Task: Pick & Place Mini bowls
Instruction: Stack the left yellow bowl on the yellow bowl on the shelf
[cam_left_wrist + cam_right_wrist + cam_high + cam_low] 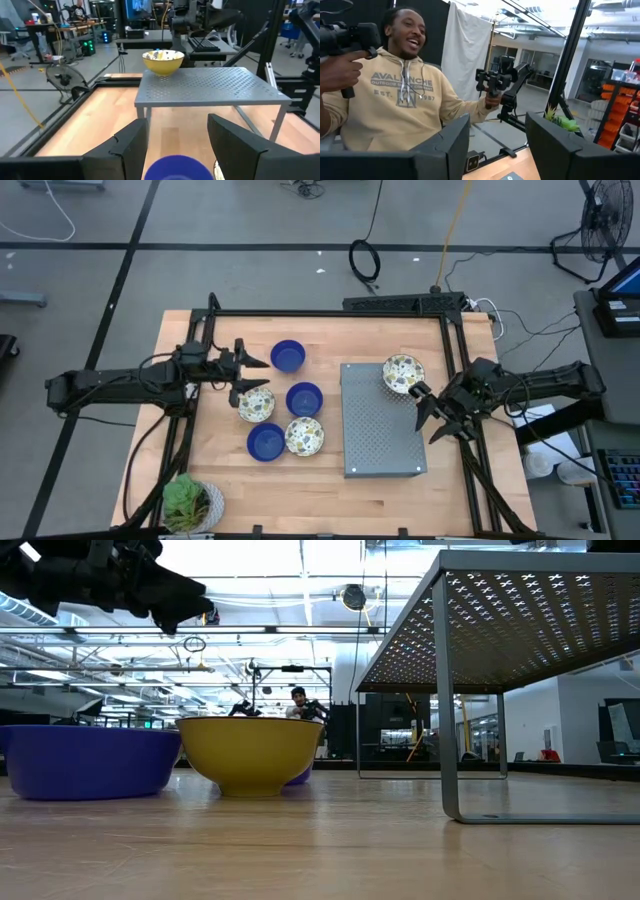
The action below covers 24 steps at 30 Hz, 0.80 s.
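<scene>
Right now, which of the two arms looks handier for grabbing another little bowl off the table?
The left. Its gripper hangs open above the left edge of the five bowls clustered on the wood, near a floral bowl. The right gripper sits across the metal stand, near the bowl already on it.

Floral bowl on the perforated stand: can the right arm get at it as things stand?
Probably yes. The floral bowl sits alone at the stand's far corner, nothing over it, and the open right gripper hovers just beside it.
</scene>
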Each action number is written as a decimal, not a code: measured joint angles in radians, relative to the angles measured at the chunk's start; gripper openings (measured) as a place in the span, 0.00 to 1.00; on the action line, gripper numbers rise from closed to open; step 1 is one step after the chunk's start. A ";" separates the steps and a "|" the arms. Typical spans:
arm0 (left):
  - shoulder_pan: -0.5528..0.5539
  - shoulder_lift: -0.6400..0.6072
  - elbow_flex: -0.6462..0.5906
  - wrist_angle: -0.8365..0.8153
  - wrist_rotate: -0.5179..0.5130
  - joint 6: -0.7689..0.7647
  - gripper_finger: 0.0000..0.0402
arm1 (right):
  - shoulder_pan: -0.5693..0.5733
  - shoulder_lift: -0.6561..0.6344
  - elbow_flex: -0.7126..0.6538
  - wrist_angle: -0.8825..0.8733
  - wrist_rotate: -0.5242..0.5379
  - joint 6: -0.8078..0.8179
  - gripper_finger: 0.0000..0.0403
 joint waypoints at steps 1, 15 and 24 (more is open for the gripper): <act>-0.007 0.013 0.000 0.014 0.001 -0.006 0.52 | 0.000 0.001 0.000 0.002 0.000 0.010 0.45; -0.154 0.120 0.000 0.197 0.064 -0.028 0.52 | -0.001 0.002 0.000 -0.005 -0.003 0.012 0.45; -0.273 0.124 0.062 -0.020 -0.168 -0.222 0.52 | -0.001 0.002 0.000 0.001 0.002 -0.014 0.45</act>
